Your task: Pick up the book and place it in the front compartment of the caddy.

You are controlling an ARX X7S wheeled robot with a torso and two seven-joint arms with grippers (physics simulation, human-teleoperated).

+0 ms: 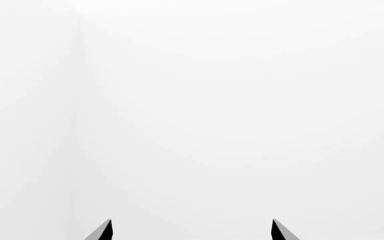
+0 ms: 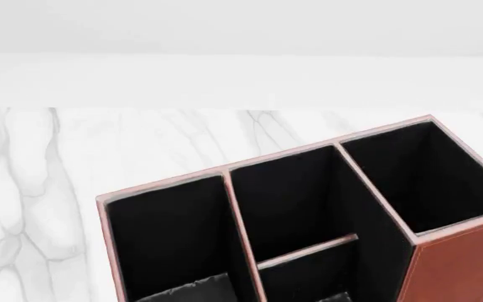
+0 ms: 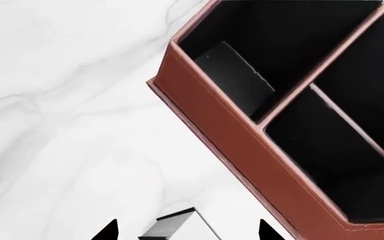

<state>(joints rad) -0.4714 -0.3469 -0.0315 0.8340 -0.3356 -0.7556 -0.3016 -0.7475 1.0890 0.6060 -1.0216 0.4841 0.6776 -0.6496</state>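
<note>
- Hovering with my right gripper [image 3: 185,231] over the marble table [image 2: 48,189], jaws apart. Between the tips shows a thin slab with a pale edge that I take for the book [image 3: 168,225].
- The gap is wider than the slab and neither tip touches it in view. I cannot tell whether it lies on the table or is already lifted.
- The book sits just beside the caddy [image 3: 245,145], off its long leather wall, while the caddy itself stands well in from the table's far edge.
- My left gripper [image 1: 192,230] is parted too, with nothing between the tips and only blank white ahead.
- The step in hand, as I judge it, is the grasp: centre the slab between the pads, close squarely on the covers, then lift clear of that wall.
- The target, I reckon, is the front compartment [image 3: 305,145], on the near side of the low divider [image 3: 352,122].
- The dark grey patch in the end column is the compartment's own floor.
- Keep the book upright when lowering, so it clears the rims.
</note>
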